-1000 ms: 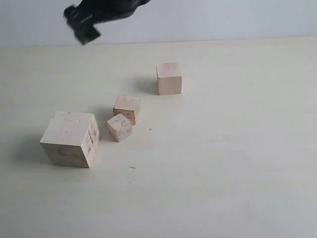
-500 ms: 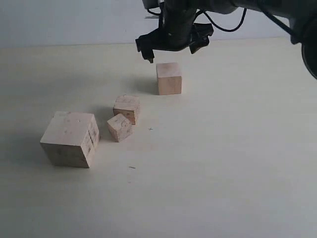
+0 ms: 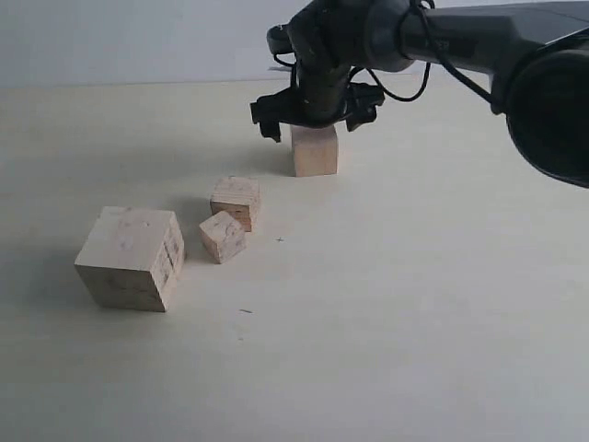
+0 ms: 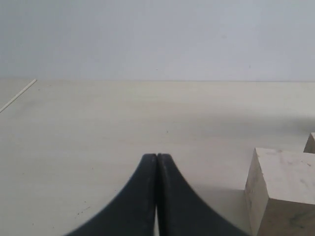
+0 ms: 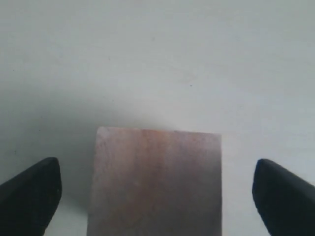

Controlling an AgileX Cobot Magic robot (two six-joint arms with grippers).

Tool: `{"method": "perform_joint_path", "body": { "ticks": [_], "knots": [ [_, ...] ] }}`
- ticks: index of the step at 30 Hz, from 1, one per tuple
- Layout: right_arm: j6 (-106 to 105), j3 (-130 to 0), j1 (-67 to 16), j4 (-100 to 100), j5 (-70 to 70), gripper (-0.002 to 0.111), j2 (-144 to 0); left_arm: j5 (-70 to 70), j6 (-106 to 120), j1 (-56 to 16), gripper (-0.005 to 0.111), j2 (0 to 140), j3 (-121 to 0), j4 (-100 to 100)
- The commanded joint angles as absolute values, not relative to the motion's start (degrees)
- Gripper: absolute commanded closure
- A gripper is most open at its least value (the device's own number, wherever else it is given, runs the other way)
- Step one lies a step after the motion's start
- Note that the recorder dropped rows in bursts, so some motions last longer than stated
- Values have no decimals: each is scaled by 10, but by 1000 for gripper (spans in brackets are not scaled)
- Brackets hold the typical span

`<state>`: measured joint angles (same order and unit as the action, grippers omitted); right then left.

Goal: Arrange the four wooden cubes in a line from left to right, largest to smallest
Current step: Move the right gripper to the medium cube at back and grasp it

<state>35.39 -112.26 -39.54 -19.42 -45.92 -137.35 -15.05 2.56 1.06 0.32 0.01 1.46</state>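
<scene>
Four pale wooden cubes lie on the table. The largest cube (image 3: 132, 258) (image 4: 283, 191) sits at the front left. Two small cubes, one (image 3: 235, 201) behind the other (image 3: 223, 236), rest close together to its right. The second-largest cube (image 3: 315, 152) (image 5: 156, 182) stands farther back. My right gripper (image 3: 313, 118) (image 5: 157, 189) hangs open just over that cube, one finger on each side and apart from its faces. My left gripper (image 4: 157, 160) is shut on nothing, well above the table beside the largest cube; it does not show in the exterior view.
The light tabletop (image 3: 414, 304) runs back to a pale wall (image 3: 138, 37). The right arm's black links and cables (image 3: 479, 41) reach in from the upper right. A small dark mark (image 3: 245, 311) lies on the table in front of the cubes.
The right arm swung in from the upper left to above the second-largest cube and has come down, so its open fingers now straddle the cube's top. The cubes have not moved.
</scene>
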Motion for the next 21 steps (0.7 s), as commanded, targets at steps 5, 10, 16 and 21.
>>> {"method": "perform_joint_path", "body": {
  "ticks": [5,10,16,21],
  "knots": [
    [366,-1123,-393,-166,-453,4,-1398,-150,28,12,107,0,0,19],
    [366,-1123,-393,-166,-453,30,-1402,-150,28,12,107,0,0,19],
    [365,-1123,-393,-166,-474,96,-1399,-150,28,12,107,0,0,19],
    [319,-1123,-393,-167,-514,108,-1370,-150,28,12,107,0,0,19]
  ]
}}
